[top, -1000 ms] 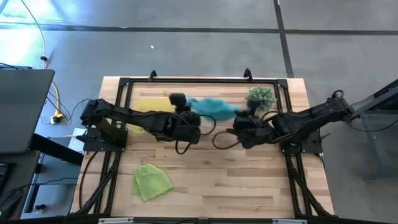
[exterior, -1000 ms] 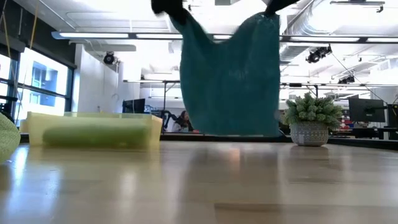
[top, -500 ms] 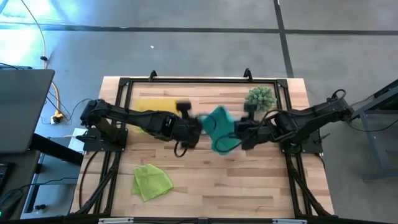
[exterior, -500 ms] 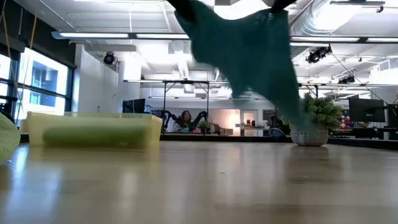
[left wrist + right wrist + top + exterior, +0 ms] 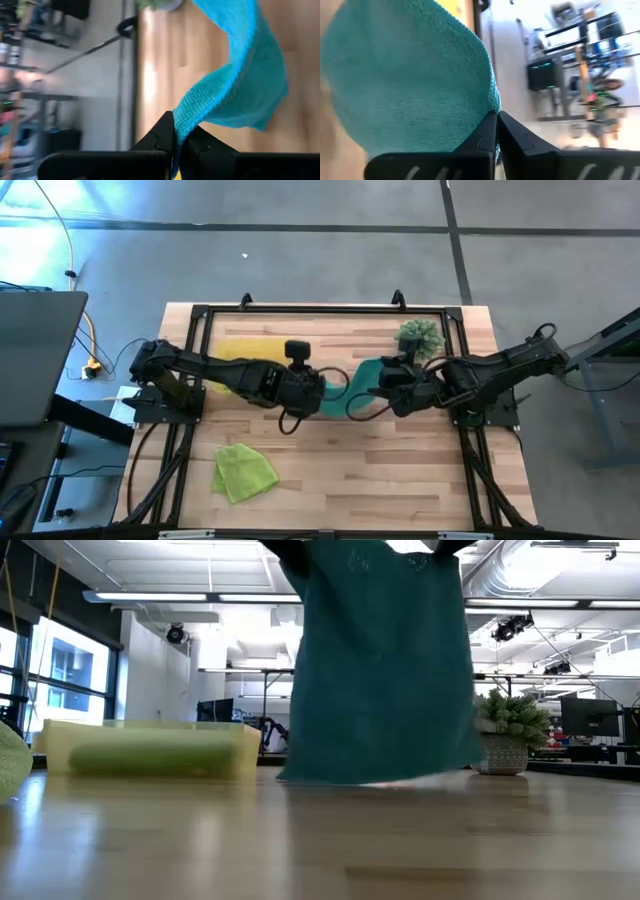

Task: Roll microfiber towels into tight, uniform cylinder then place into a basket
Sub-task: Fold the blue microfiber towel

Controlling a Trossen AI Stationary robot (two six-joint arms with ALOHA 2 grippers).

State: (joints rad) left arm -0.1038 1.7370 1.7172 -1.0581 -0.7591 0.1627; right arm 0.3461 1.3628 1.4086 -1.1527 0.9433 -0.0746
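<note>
Wooden planks of the table [image 5: 400, 470] fill the middle of the high view, where the teal towel [image 5: 352, 387] is seen stretched near the centre between the left gripper [image 5: 318, 391] and the right gripper [image 5: 381, 379]. Each wrist view shows its fingers pinched shut on a towel corner [image 5: 181, 122] — a detail hidden from above. Only the low view shows the towel [image 5: 385, 660] hanging as a sheet, its lower edge at the tabletop. A lime towel [image 5: 245, 471] lies at seven o'clock; the basket [image 5: 240, 352] sits at ten o'clock — a green roll [image 5: 150, 757] is seen inside it at table height. A spiky plant [image 5: 421, 335] stands at two o'clock.
</note>
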